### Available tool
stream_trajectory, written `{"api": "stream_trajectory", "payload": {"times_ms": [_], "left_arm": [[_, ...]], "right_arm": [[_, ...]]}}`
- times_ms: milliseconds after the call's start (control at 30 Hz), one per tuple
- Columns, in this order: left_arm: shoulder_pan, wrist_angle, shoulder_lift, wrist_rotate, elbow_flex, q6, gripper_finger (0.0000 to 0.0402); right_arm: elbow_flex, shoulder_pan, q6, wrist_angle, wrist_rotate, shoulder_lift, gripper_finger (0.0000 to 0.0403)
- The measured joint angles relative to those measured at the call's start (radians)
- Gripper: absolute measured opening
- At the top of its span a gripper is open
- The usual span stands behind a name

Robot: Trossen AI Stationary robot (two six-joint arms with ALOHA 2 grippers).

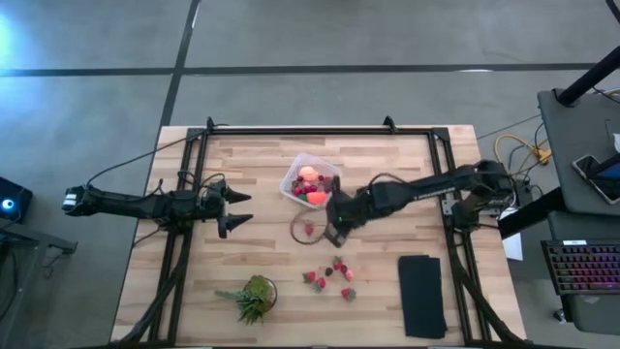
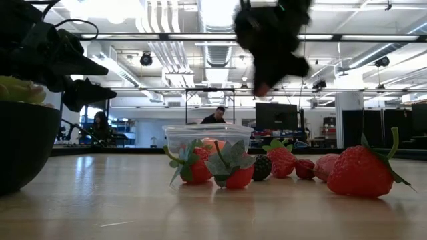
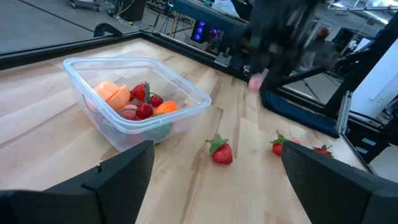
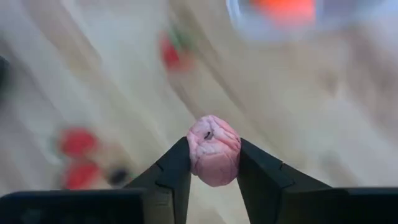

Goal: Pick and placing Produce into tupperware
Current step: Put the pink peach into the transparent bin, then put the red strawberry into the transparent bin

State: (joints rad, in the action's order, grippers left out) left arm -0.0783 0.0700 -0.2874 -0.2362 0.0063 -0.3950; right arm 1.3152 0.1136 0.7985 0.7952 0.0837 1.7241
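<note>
Pinched right between the right gripper's (image 4: 213, 163) two dark fingers is a wrinkly pink piece of produce (image 4: 213, 150), seen in the right wrist view, so that pincer is squeezed onto it and carrying it above the table. From above, that gripper (image 1: 336, 225) hangs just off the tupperware's (image 1: 291, 174) 5 o'clock corner, with one lone strawberry (image 1: 309, 230) on the wood at its 9 o'clock. That clear tub sits near the middle of the table (image 1: 387, 174), a bit toward 12 o'clock. Inside it I count one pink-orange round fruit (image 3: 112, 93), one orange carrot-ish bit (image 3: 166, 107) and at least five small red berries (image 3: 144, 109), though they're bunched up so don't hold me to that. Down at 6 o'clock from the tub there's a loose cluster of strawberries (image 1: 327, 274), five or six as far as I can make out, and one of them looks dark like a blackberry (image 2: 261, 167) in the low view. One spiky little plant (image 1: 254, 296) sits at 7 o'clock and one flat black pad (image 1: 422, 294) at 4 o'clock. The left gripper (image 1: 232, 208) is parked at 9 o'clock from the tub, well apart from it, fingers spread wide with nothing between them.
</note>
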Motion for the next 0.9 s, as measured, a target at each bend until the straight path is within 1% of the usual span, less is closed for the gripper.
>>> {"api": "stream_trajectory", "payload": {"times_ms": [133,300,367,433,567,667,733,800,900], "left_arm": [[0.0,0.0,0.0,0.0,0.0,0.0,0.0338],[0.0,0.0,0.0,0.0,0.0,0.0,0.0338],[0.0,0.0,0.001,0.0,0.0,0.0,0.0338],[0.0,0.0,0.0,0.0,0.0,0.0,0.0338],[0.0,0.0,0.0,0.0,0.0,0.0,0.0338],[0.0,0.0,0.0,0.0,0.0,0.0,0.0338],[0.0,0.0,0.0,0.0,0.0,0.0,0.0338],[0.0,0.0,0.0,0.0,0.0,0.0,0.0338],[0.0,0.0,0.0,0.0,0.0,0.0,0.0338]], "right_arm": [[0.167,-0.066,-0.102,0.001,0.041,0.027,0.0113],[0.292,-0.188,-0.204,0.021,0.041,0.129,0.0116],[0.34,-0.225,-0.237,0.021,0.02,0.177,0.0119],[0.395,-0.249,-0.284,0.039,-0.03,0.234,0.013],[0.525,-0.254,-0.356,0.164,-0.057,0.34,0.0171],[0.626,-0.252,-0.389,0.262,-0.036,0.396,0.0208],[0.686,-0.251,-0.405,0.321,-0.047,0.425,0.0227],[0.729,-0.243,-0.396,0.368,-0.093,0.439,0.024],[0.756,-0.2,-0.315,0.4,-0.134,0.434,0.0245]]}}
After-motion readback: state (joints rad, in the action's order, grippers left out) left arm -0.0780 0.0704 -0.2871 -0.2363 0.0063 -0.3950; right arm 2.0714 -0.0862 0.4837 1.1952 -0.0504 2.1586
